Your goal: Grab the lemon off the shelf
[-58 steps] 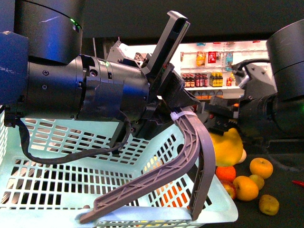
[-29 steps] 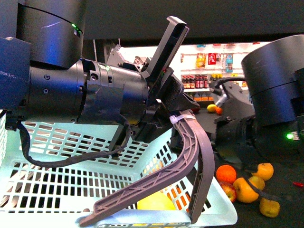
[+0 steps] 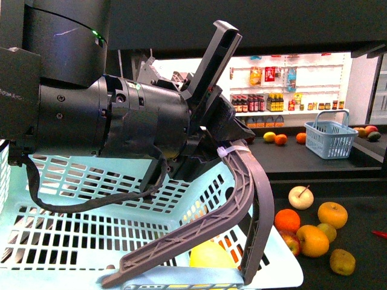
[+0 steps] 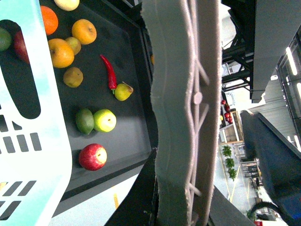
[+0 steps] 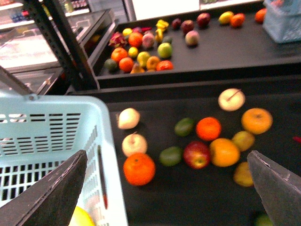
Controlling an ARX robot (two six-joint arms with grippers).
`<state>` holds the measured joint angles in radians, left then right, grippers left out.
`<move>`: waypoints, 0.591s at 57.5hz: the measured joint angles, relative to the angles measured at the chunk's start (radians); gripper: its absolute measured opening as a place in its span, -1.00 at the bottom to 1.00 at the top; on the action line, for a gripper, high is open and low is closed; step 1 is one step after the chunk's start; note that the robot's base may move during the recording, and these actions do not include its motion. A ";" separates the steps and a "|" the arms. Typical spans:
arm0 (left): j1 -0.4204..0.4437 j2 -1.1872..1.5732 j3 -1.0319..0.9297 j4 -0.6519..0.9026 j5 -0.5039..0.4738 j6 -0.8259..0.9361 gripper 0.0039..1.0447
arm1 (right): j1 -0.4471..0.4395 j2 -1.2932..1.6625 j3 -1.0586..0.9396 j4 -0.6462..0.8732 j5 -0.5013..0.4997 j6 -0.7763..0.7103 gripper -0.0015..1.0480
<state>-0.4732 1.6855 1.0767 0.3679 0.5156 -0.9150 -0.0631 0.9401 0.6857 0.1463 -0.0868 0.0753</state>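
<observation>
The lemon, smooth and bright yellow, lies in the near corner of the light turquoise basket, partly hidden behind its grey handle. The right wrist view catches only an edge of the lemon inside the basket. My left gripper is shut on the handle and holds the basket up in front of the shelf. My right gripper is open and empty. It hangs over the shelf's black tray, beside the basket, and is out of the front view.
Oranges, apples, green fruits and a red chilli lie loose on the tray to the right of the basket. A small blue basket stands on the upper tier. White wall shelves of bottles are behind.
My right arm held the lemon over the basket two seconds ago, let it go into the basket, and has since drawn back out of the front view. The left arm has barely moved.
</observation>
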 joint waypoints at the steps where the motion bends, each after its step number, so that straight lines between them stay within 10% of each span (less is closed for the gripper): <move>1: 0.000 0.000 0.000 0.000 0.000 0.000 -0.82 | -0.011 -0.049 -0.015 -0.026 -0.006 -0.005 0.95; 12: 0.000 0.000 0.000 0.000 0.000 0.000 -0.82 | -0.137 -0.424 -0.108 -0.272 -0.075 -0.029 0.93; 34: -0.001 0.002 0.000 0.000 -0.002 0.001 -0.82 | 0.058 -0.811 -0.536 -0.179 0.087 -0.069 -0.33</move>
<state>-0.4744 1.6878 1.0767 0.3679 0.5140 -0.9142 -0.0051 0.1291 0.1497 -0.0322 0.0002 0.0067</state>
